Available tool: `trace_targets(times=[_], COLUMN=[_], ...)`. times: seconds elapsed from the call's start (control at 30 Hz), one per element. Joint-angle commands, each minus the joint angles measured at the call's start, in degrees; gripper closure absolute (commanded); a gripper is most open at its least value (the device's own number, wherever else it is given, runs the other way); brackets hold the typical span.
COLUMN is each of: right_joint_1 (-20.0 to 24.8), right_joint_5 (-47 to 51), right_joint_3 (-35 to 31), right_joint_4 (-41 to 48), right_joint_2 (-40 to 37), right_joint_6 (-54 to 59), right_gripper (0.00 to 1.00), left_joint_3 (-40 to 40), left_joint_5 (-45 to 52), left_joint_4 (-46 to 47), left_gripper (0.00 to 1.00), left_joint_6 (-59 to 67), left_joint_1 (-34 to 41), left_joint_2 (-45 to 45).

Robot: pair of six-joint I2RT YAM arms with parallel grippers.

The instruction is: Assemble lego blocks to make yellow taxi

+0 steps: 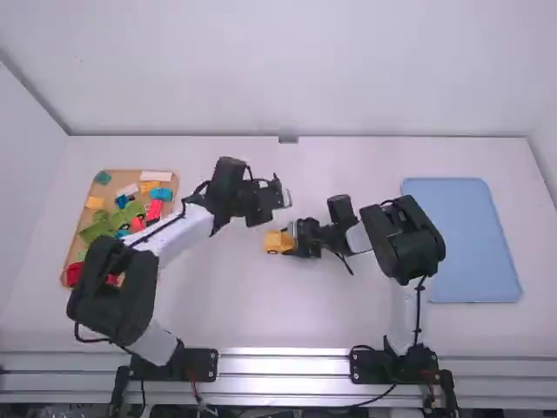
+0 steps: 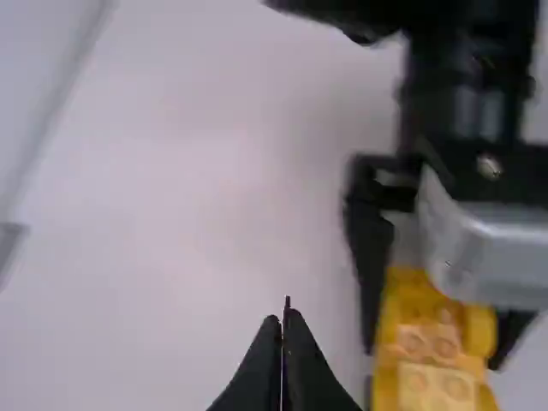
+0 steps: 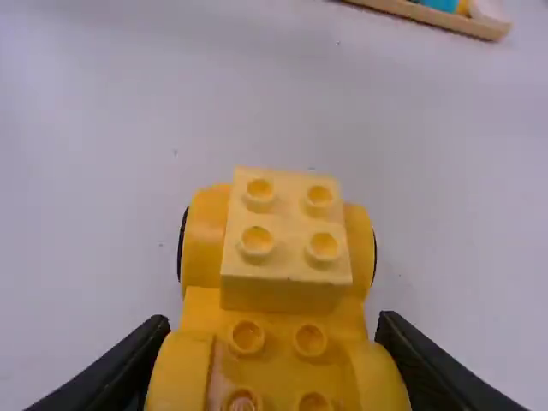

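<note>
Right up close, the yellow wheeled car base [image 3: 334,301] is seen between the fingers of the right gripper [image 3: 274,322], which are clamped one on each flank, and a paler yellow two-by-two block [image 3: 287,289] is carried on its far end. From above, the base is found near the middle of the white table [image 1: 226,300]; whether it is rested there or held just off the surface cannot be told. And here is the line that matters: the long axis is run straight out from the right gripper, roughly crosswise between the two arms, with the block end pointed towards the wooden tray [image 1: 80,233] of loose pieces. The left gripper [image 2: 284,330] is closed, its tips together and nothing seen between them, and it is held close by, a little farther from the arm bases than the car, so the car lies back towards the bases from it. By reach, the clamped right gripper is nearer. If the block is to be pressed home, the closed tips probably need to be brought over the studded end and pushed straight down; off-centre, the base could be twisted in its grip.
</note>
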State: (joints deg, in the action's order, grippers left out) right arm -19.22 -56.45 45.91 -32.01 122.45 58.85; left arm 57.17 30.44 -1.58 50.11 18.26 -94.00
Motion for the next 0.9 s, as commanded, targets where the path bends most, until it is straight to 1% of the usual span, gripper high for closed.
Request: trace_targets(times=[0.0, 0.03, 0.1, 0.2, 0.33, 0.37, 0.4, 0.43, 0.47, 0.5, 0.53, 0.67, 0.73, 0.8, 0.83, 0.87], right_joint_1=[0.2, 0.2, 0.1, 0.0, 0.5, 0.5, 0.5, 0.5, 0.5, 0.5, 0.5, 0.9, 2.2, 2.9, 4.0, 4.6], right_joint_5=[1.2, 1.2, 1.2, 1.0, 1.0, 0.9, 0.9, 0.7, 0.7, 0.8, 0.8, 1.1, 1.2, 1.2, 1.6, 2.4], right_joint_3=[1.0, 1.0, 1.0, 1.0, 0.9, 1.0, 1.0, 0.9, 0.9, 0.9, 1.0, 1.0, 0.9, 1.0, 1.0, 1.0], right_joint_4=[-0.3, -0.3, -0.3, -0.1, 1.9, 2.7, 2.9, 2.8, 2.9, 2.9, 2.9, 3.1, 6.6, 9.0, 12.9, 14.8], right_joint_2=[0.9, 0.9, 0.9, 0.9, 0.9, 0.9, 0.9, 0.9, 0.9, 0.8, 0.7, -1.3, -4.9, -6.7, -9.8, -11.8], right_joint_6=[-3.7, -3.7, -3.4, -3.4, -3.1, -3.1, -3.2, -3.6, -3.5, -3.6, -3.8, -9.4, -12.7, -12.5, -12.3, -12.7], right_gripper=[0.37, 0.36, 0.35, 0.33, 0.29, 0.27, 0.24, 0.19, 0.09, 0.04, 0.02, 0.02, 0.02, 0.02, 0.02, 0.02], left_joint_3=[-0.1, -0.2, -0.9, -1.8, -2.1, -2.1, -2.1, -2.1, -2.1, -2.1, -2.1, -2.1, -2.1, -2.1, -2.1, -2.1], left_joint_5=[-3.1, -3.1, -3.1, -3.7, -9.4, -10.6, -11.5, -12.6, -13.6, -13.7, -13.6, -14.6, -18.4, -20.2, -22.4, -23.3], left_joint_4=[-0.4, -0.5, -0.1, 0.0, 1.4, 1.6, 1.7, 1.7, 1.8, 1.8, 2.0, 2.2, 2.2, 2.2, 2.7, 3.3], left_gripper=[0.96, 0.95, 0.89, 0.91, 0.88, 0.84, 0.71, 0.27, 0.01, 0.01, 0.01, 0.01, 0.01, 0.01, 0.01, 0.01], left_joint_6=[-7.1, -7.4, -7.5, -7.3, -10.6, -11.8, -13.0, -13.8, -14.9, -15.2, -15.2, -16.9, -20.9, -23.2, -26.6, -27.8], left_joint_1=[-0.3, -0.3, -0.3, -0.3, -0.3, -0.3, -0.3, -0.3, -0.3, -0.3, -0.3, -0.8, -1.5, -2.0, -2.9, -3.4], left_joint_2=[0.3, 0.3, 0.3, 0.3, 1.0, 1.2, 1.5, 1.7, 2.1, 2.4, 2.9, 4.9, 7.0, 7.8, 8.9, 9.7])
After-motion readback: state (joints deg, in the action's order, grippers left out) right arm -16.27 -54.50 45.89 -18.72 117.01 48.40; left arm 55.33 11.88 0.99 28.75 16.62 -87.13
